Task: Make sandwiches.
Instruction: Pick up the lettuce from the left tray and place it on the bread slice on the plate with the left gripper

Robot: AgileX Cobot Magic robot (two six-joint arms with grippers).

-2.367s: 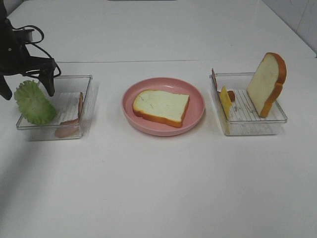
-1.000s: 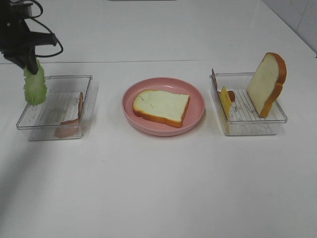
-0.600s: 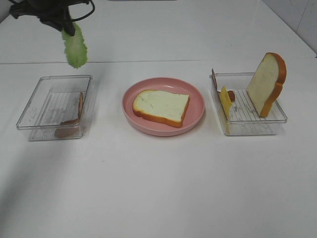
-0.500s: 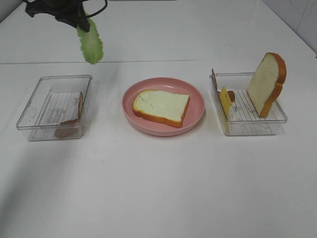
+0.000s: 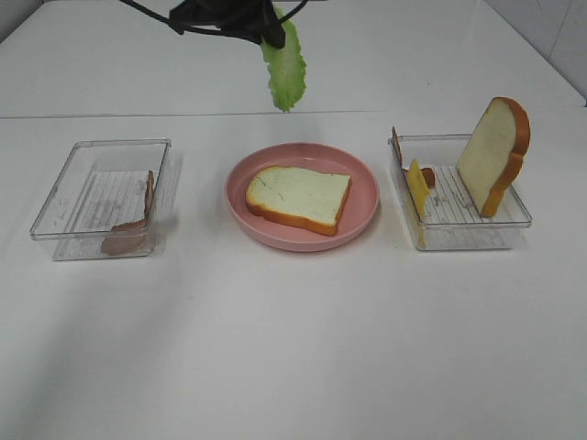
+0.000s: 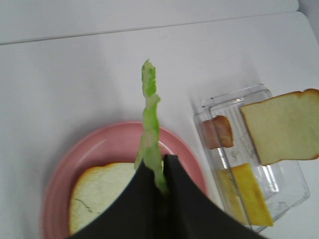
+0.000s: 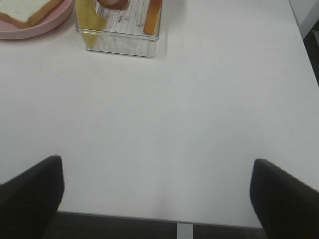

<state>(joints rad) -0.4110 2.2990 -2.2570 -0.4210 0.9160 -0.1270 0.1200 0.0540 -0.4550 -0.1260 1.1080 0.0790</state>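
One lettuce leaf (image 5: 286, 78) is the thing in play. It is off the desk (image 5: 293, 357), pinched at its top end by the left jaws, which are closed tight on it. The left arm (image 5: 215, 14) reaches in from the far side of the desk, high above it.

The leaf hangs with its long axis straight down from the jaws, its free tip lowest. In the left wrist view it is edge-on, a thin green strip (image 6: 149, 114) running away from the closed jaws.

Below it, the pink plate (image 5: 303, 240) sits in the middle of the desk with a bread slice (image 5: 298, 197) lying flat on it, face up. In the overhead view the leaf's tip shows above and just beyond the plate's far rim. The wrist view puts the jaws over the slice (image 6: 107, 194) and the plate (image 6: 99, 144). How high the tip hangs above the bread cannot be told.

The next move likely turns on this: the bread lies below the jaws and slightly toward the near side. A hanging leaf will touch down tip first, so it needs to be laid over along the slice rather than dropped straight.

The right jaws stand wide apart with nothing between them, high over bare desk on the near side of the right tray (image 5: 459, 234). That tray holds an upright bread slice (image 5: 493, 156) and cheese (image 5: 417, 188). The left tray (image 5: 64, 197) holds bacon (image 5: 128, 236). The left arm is the nearer one to the plate, and it carries the load.
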